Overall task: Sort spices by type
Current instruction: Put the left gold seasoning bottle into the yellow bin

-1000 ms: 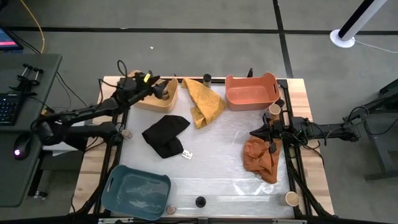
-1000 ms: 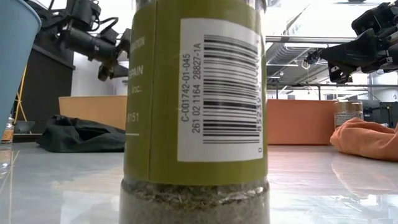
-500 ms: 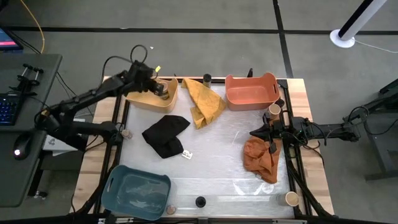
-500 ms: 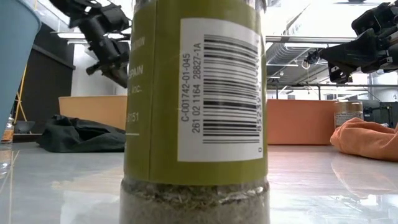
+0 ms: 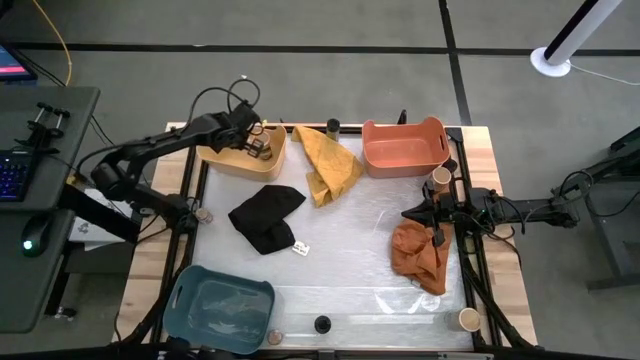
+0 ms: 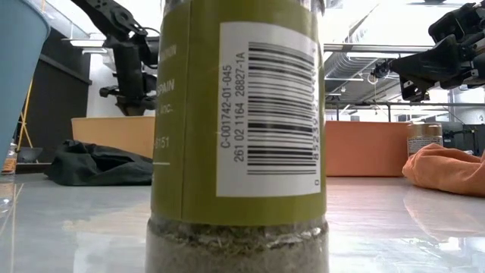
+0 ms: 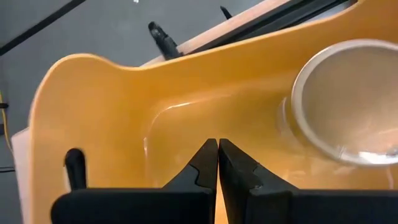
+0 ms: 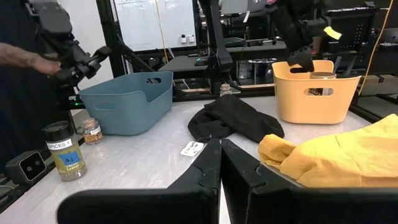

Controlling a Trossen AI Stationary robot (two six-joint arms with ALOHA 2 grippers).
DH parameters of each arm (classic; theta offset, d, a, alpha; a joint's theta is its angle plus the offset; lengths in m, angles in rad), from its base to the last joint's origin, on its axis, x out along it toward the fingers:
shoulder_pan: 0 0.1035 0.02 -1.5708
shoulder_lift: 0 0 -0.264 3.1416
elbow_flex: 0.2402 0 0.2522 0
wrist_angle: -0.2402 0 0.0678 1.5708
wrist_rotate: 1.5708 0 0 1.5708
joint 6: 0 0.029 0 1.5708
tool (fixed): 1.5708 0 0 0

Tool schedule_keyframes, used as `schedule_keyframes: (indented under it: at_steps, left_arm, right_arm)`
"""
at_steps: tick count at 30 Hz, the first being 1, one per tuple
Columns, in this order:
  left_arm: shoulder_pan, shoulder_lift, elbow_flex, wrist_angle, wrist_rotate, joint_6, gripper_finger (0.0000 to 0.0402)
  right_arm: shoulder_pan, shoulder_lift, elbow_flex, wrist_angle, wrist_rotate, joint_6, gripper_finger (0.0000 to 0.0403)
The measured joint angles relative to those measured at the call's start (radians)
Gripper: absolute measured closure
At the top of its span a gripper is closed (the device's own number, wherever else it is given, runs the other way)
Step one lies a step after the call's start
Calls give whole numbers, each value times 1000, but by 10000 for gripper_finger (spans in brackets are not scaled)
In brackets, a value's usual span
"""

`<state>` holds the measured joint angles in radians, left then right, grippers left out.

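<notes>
1. Over the yellow plastic bin (image 5: 225, 165) at the far left corner with the left gripper (image 5: 258, 148), fingers pressed flat together and nothing between them in the left wrist view
2. Down in that bin, one small round-topped spice jar (image 7: 348, 99), just beside the closed fingertips and clear of them, so reading this as a drop-off completed and no grip in hand
3. Parked well across the table with the right gripper (image 5: 410, 213), closed on nothing, hanging well above the crumpled orange cloth (image 5: 420, 255) by the right edge
4. Plenty left to sort, by the look of it: a black-topped jar (image 5: 332, 126) at the far edge between the yellow cloth (image 5: 330, 165) and the orange plastic bin (image 5: 405, 172), a tan-topped jar (image 5: 440, 178) just beside that bin, another tan-topped jar (image 5: 467, 319) at the near right corner, a black-topped near-edge jar (image 5: 322, 324), and a tan jar (image 5: 274, 338) beside the blue plastic bin (image 5: 190, 300)
5. Next move, probably: lift clear of the yellow bin's rim, open wide, then pick a matching jar
6. Worth noting for room: almost every loose jar standing hard against a table edge, so little margin on the outer side
7. Open glossy tabletop (image 5: 350, 260) through the middle, with only the black cloth (image 5: 265, 218) to skirt
</notes>
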<state>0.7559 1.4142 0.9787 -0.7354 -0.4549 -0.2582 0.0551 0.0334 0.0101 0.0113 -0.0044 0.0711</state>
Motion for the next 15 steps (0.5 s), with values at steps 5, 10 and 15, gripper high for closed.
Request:
schedule_keyframes:
  at_steps: [5, 10, 15]
  left_arm:
    - [-11, 32, 0, 61, 34, -27, 401]
    - [-33, 47, 0, 98, 66, -45, 401]
    - [-58, 46, 0, 105, 96, -56, 401]
  right_arm:
    - [0, 0, 0, 0, 0, 0, 402]
    - [0, 0, 0, 0, 0, 0, 402]
    - [0, 0, 0, 0, 0, 0, 402]
